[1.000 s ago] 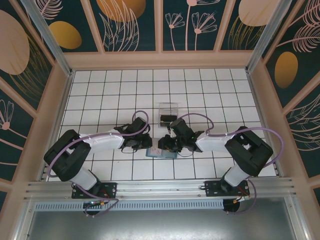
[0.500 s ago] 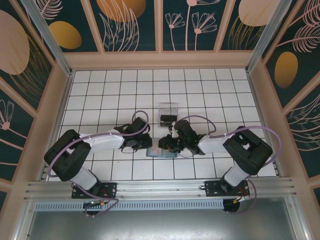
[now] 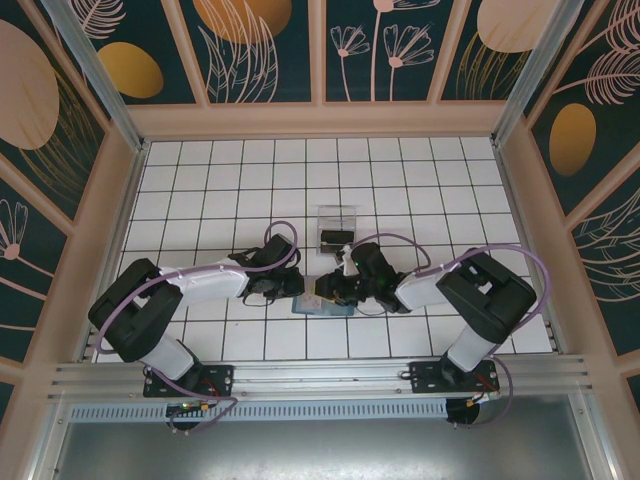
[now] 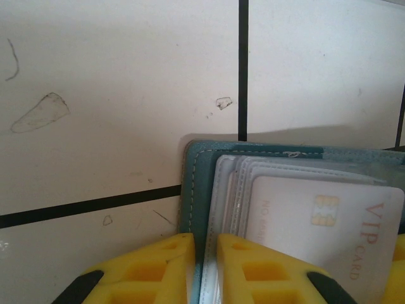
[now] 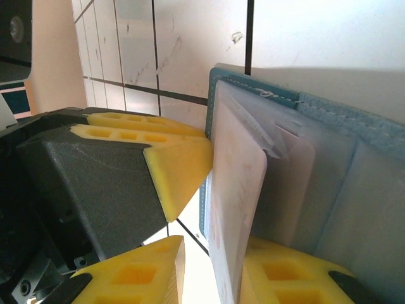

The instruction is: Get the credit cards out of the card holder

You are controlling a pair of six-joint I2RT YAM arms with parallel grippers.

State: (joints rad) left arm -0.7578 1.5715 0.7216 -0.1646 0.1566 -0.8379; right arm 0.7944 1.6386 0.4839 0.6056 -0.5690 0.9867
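Overhead, both end effectors hide the card holder (image 3: 322, 304); wrist views show left pressing on its edge, right closing around the pale card (image 5: 235, 209).

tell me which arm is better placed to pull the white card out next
Right, most likely. The right end effector already has its yellow fingers on either side of the pale card, while the left end effector is pressing on the teal card holder's edge, pinning it.

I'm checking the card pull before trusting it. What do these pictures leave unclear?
- Overhead view: the wallet is mostly covered by both grippers.
- Left wrist view: the pale card is cut off by the frame edge.
- Right wrist view: the card's print is unreadable edge-on.
- A dark card: not distinguishable.
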